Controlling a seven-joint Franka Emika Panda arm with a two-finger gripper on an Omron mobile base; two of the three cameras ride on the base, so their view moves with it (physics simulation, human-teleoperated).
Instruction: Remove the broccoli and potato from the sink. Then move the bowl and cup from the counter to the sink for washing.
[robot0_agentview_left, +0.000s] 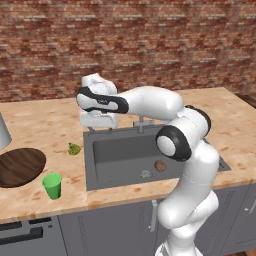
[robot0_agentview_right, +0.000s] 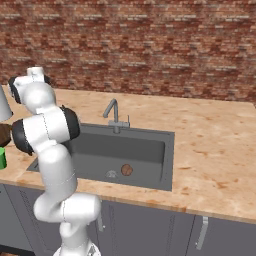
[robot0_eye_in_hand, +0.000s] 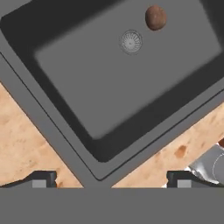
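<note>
The claw (robot0_eye_in_hand: 112, 178) stands wide open and empty, its two dark tips far apart at the bottom of the hand view. It hangs over the far left corner of the sink (robot0_agentview_left: 107, 152), well above the basin floor, looking down into it. In the left base view the hand (robot0_agentview_left: 99, 119) sits just above the sink's far rim, left of the faucet (robot0_agentview_left: 141, 121).

The potato (robot0_agentview_left: 160, 165) lies on the sink floor, toward the near right, just beside the round drain (robot0_agentview_left: 145, 173) and apart from it. The hand view shows the same pair, potato (robot0_eye_in_hand: 155, 17) and drain (robot0_eye_in_hand: 131, 41), at the far end of the basin from the claw.

The broccoli (robot0_agentview_left: 74, 148) is out of the sink, lying on the counter (robot0_agentview_left: 45, 122) just left of the sink's left rim. Further left on the counter lies the bowl (robot0_agentview_left: 19, 166), wide and dark. The cup (robot0_agentview_left: 52, 185) stands upright near the counter's front edge, just right of the bowl's near side and apart from it. A pale vessel (robot0_agentview_left: 3, 131) stands at the far left edge, behind the bowl.

A brick wall (robot0_agentview_left: 128, 45) runs behind the counter.
</note>
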